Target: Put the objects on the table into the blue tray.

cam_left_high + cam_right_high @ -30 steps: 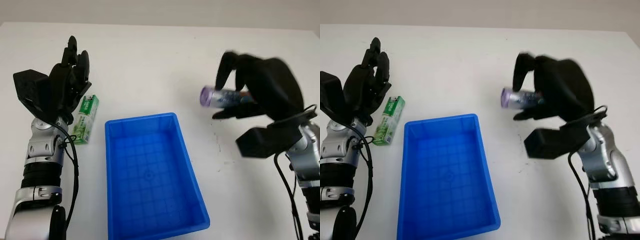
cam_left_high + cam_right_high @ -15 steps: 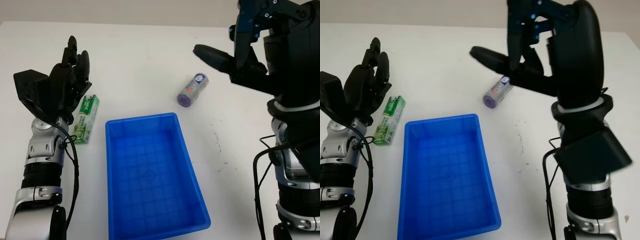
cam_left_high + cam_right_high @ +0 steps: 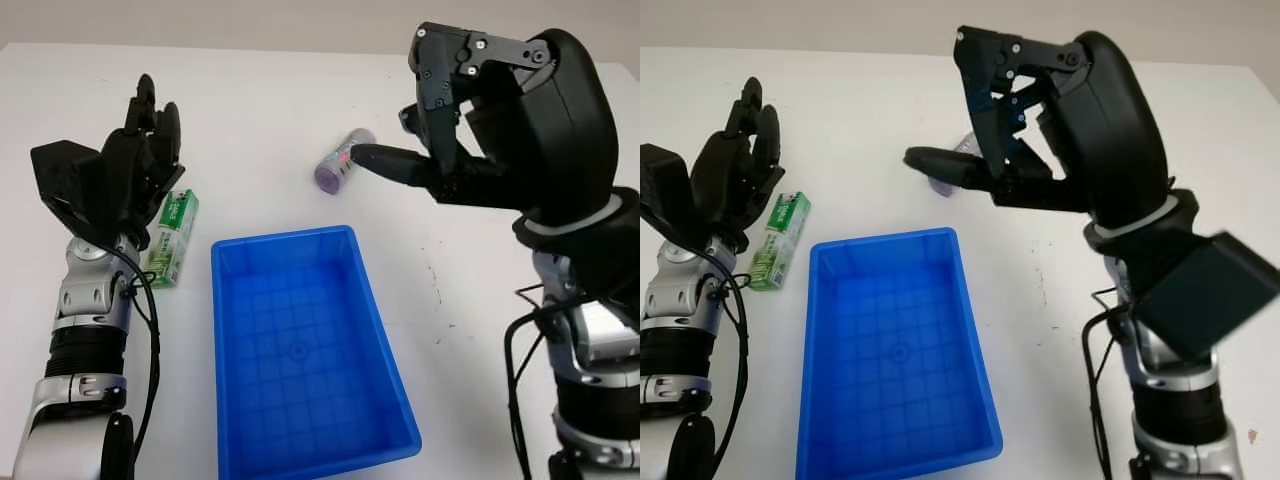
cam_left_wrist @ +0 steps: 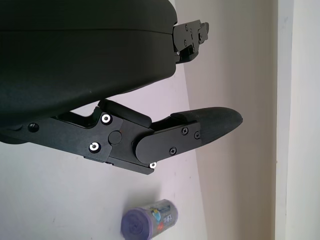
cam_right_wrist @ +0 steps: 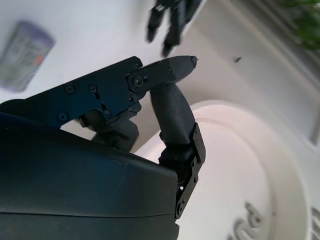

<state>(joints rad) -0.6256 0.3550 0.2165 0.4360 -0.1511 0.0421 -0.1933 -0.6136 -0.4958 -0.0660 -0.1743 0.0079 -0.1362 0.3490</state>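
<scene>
Left eye view showed the right hand (image 3: pixel 470 150) raised above the table (image 3: pixel 300 110), closed and holding nothing, one finger (image 3: pixel 385 163) stretched toward the purple can (image 3: pixel 342 161). That can lay on its side on the white surface just beyond the far edge of the blue tray (image 3: pixel 300 350), apart from the finger so far as could be judged. The tray stood empty in the middle. Left hand (image 3: pixel 135 165) hung open near the left edge, above the green box (image 3: pixel 172 238), which lay flat beside the tray.
</scene>
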